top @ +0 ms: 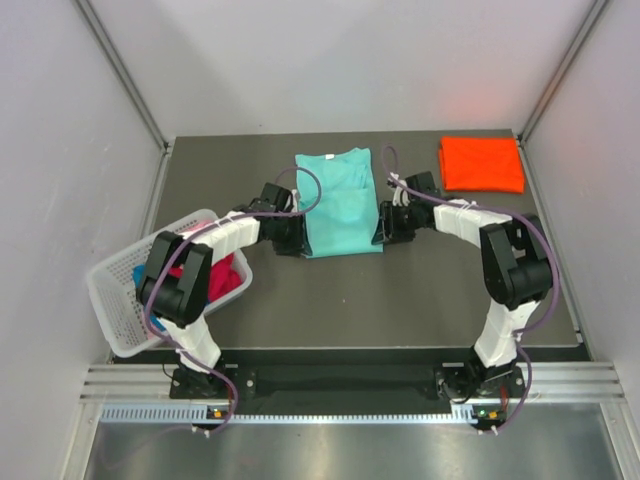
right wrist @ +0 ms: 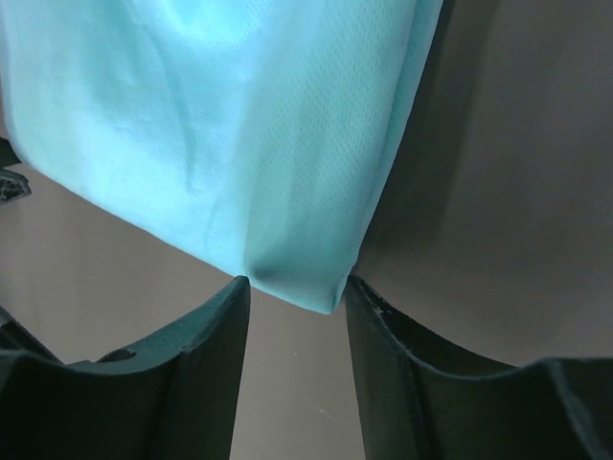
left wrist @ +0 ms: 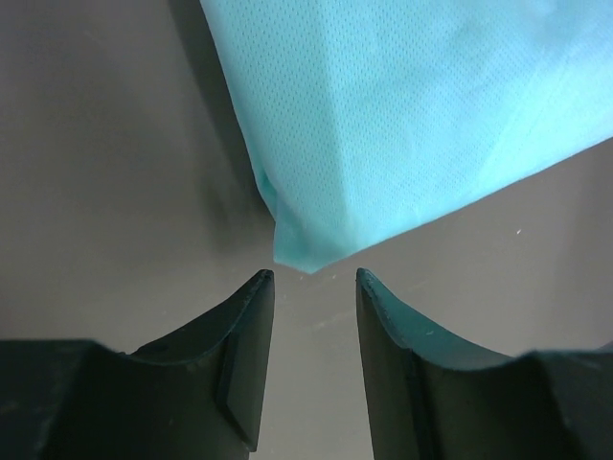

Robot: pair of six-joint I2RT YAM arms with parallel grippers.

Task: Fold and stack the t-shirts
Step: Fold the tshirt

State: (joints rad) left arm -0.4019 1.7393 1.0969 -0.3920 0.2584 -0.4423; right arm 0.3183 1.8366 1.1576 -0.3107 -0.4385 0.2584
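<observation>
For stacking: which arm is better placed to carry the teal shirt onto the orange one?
Probably right: its open pincer frames a teal shirt corner; the orange shirt lies on that side.

Near half of the tabletop (top: 380,300) lies bare, but only between the arms. Teal shirt (top: 340,205) lies flat mid-rear. Left claw (left wrist: 314,278) and right claw (right wrist: 297,283) crowd its near corners, jaws apart, a cloth corner at each gap. The strip between teal shirt and orange shirt (top: 482,163) is partly taken by the right arm. Basket (top: 110,300) blocks the left edge. Walls (top: 60,150) close left, right and rear.
</observation>
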